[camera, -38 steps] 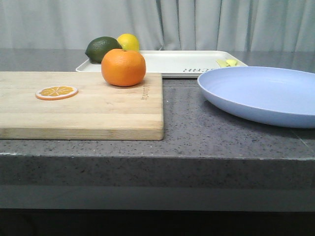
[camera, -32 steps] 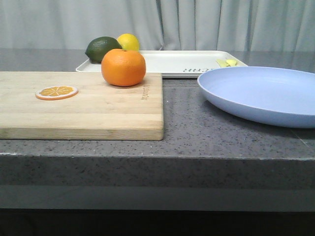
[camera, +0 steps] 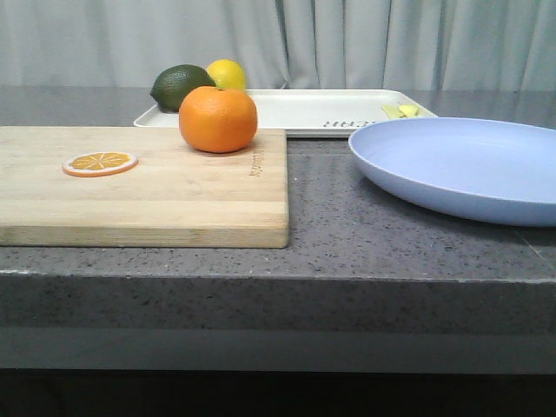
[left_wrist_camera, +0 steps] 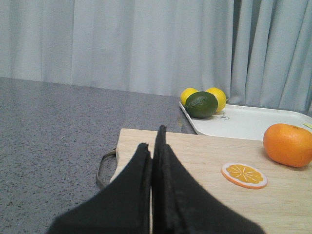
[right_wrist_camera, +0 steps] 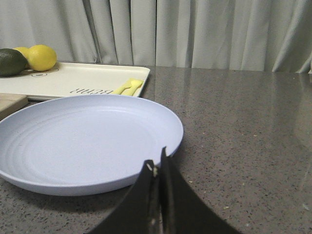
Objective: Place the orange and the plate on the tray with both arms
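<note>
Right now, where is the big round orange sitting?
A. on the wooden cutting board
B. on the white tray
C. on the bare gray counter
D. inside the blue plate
A: the orange rests on the far corner of the wooden cutting board, in front of the tray and left of the plate.

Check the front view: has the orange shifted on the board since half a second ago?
No. The orange sits at the same spot by the cutting board's far edge.
</note>
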`<state>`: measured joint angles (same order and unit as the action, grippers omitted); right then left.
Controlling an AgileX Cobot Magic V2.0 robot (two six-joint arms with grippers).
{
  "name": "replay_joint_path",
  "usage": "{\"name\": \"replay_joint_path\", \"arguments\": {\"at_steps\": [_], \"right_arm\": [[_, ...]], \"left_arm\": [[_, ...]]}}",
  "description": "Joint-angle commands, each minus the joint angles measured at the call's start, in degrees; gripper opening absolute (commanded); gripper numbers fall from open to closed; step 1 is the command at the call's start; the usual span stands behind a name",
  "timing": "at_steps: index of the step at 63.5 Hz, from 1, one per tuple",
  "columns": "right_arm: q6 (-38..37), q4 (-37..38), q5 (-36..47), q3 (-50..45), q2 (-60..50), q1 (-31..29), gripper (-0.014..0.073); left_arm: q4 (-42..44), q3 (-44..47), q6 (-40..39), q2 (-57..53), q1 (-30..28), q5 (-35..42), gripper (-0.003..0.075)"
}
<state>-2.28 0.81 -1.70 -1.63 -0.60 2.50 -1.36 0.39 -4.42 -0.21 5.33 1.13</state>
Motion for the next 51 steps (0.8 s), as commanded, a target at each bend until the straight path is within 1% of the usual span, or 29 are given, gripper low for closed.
{"name": "replay_joint_path", "arguments": {"at_steps": [1, 13, 21, 33, 39, 46, 51], "right_arm": [[0.37, 0.8, 5.92, 1.48, -1.08, -0.27, -0.0065], [-0.26, -0.47, 7.88, 2.63, -1.08, -0.27, -0.0065], [-0.26, -0.47, 5.38, 6.72, -1.04, -0.3, -0.0065], [-0.21, -0.24, -1.28, 15.71, -0.83, -0.3, -0.0065], [-0.21, 1.78, -4.07, 20.35, 0.41, -0.34, -0.0065], [-0.21, 3.96, -8.13, 26.31, 3.99, -0.34, -0.0065], [-0.21, 4.21, -11.14, 30.31, 7.6, -0.34, -0.0065]], "left_arm": [[-0.39, 1.57, -0.09, -1.08, 0.14, 4.65, -0.002], [-0.39, 0.59, -0.09, -1.08, 0.14, 7.86, -0.002], [-0.27, -4.4, -0.09, -0.99, 0.14, 4.97, -0.002], [0.3, -15.62, -0.09, 0.87, 0.14, -5.41, -0.002], [0.3, -21.83, -0.09, 3.64, 0.14, -11.36, -0.002], [0.46, -28.3, -0.09, 7.66, 0.14, -17.93, -0.002], [0.46, -32.79, -0.09, 11.04, 0.14, -21.91, -0.002]]}}
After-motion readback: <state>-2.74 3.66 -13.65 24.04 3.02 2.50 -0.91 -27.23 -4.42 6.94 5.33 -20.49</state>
